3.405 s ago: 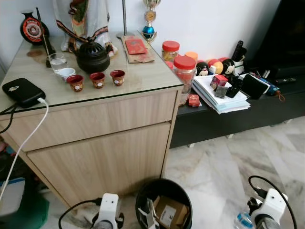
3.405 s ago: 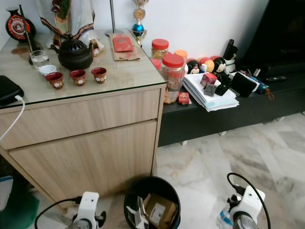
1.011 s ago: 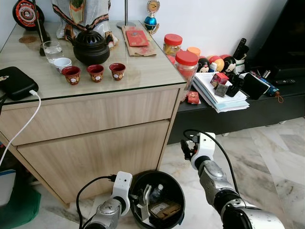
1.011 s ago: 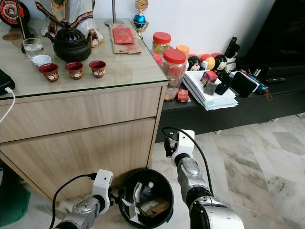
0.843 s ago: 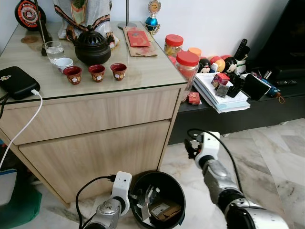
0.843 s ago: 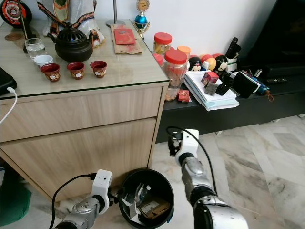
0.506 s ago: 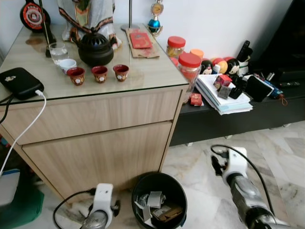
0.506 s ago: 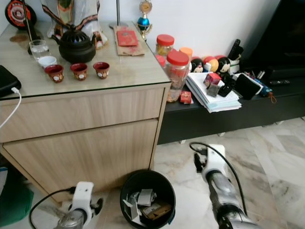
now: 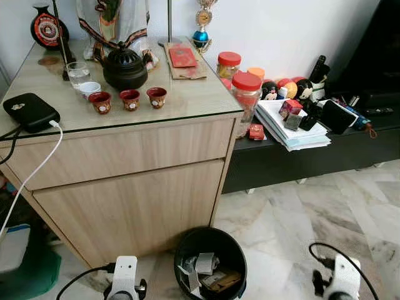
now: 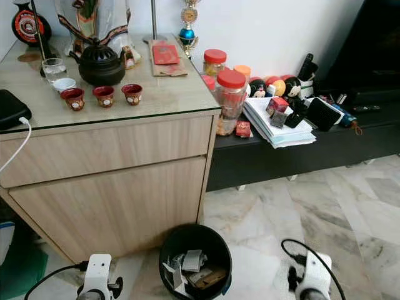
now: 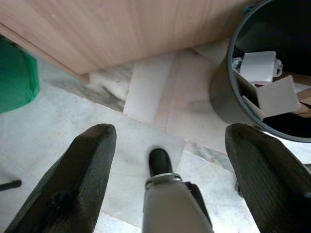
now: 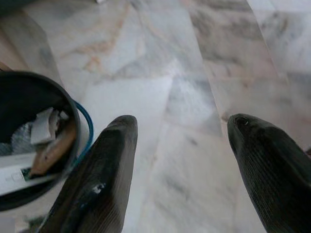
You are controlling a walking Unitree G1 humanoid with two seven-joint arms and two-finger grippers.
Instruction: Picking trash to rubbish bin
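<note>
While both grippers hang empty with jaws spread, left gripper point(image 11: 167, 160) nearer, right gripper point(image 12: 182, 165) opposite, flanking rubbish bin point(image 9: 209, 239) holding trash point(image 9: 204, 262).

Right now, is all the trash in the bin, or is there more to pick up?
The round black rubbish bin already holds paper scraps and a brown cardboard piece. Nothing is in hand: the left pincer and right pincer both hang open and empty over the marble floor. No loose trash is visible on the floor here.
</note>
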